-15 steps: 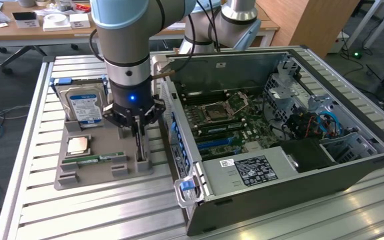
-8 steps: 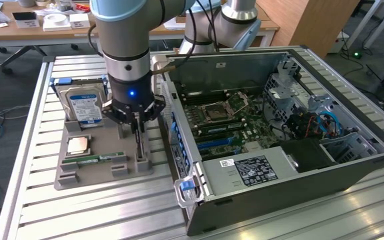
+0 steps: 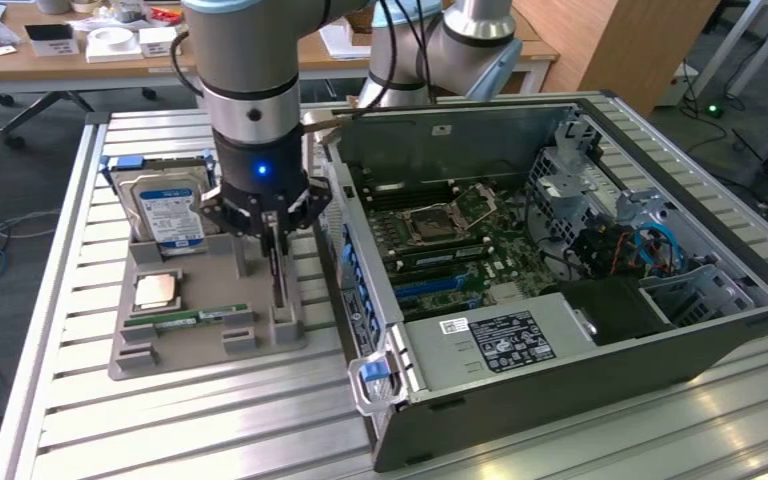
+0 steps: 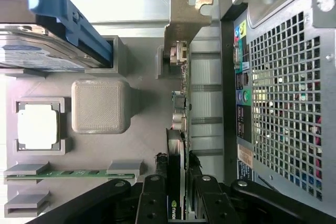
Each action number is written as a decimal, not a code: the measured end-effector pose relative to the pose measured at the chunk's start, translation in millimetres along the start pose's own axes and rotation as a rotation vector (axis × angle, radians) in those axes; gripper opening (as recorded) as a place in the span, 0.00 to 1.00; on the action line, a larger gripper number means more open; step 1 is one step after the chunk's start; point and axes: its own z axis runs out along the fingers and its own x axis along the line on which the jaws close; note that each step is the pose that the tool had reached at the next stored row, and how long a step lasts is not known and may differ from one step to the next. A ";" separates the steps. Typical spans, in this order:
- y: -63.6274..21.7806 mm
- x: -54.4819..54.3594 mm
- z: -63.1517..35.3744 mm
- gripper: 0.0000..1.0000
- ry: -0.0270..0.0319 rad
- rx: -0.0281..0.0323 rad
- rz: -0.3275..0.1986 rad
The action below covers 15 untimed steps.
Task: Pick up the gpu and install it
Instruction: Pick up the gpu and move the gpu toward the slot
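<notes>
The gpu (image 3: 279, 285) hangs on edge in my gripper, just above its slot in the grey holder (image 3: 197, 352), beside the open computer case (image 3: 584, 390). In the wrist view the gpu (image 4: 181, 103) is a thin dark card that runs away from me to its metal end bracket (image 4: 185, 17). My gripper (image 3: 272, 243) points straight down on the card's upper edge. In the wrist view my gripper (image 4: 177, 199) has a black finger (image 4: 152, 200) on each side of the card, pressed against it. The card's lower edge is just above the holder's slot.
The holder carries a silver hard drive (image 3: 171, 215) with a blue-white label, a square processor (image 3: 157, 290) and a green memory stick (image 3: 205, 317). The case lies open upward with its motherboard (image 3: 464, 245) exposed. Its perforated rear wall (image 4: 283, 103) is close beside the card.
</notes>
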 end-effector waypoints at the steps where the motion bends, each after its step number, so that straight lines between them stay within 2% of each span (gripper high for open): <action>1: 0.2 -0.1 -3.0 0.26 0.0000 0.0000 0.000; 15: 3.1 -1.1 -49.4 0.26 -0.0005 -0.0011 0.000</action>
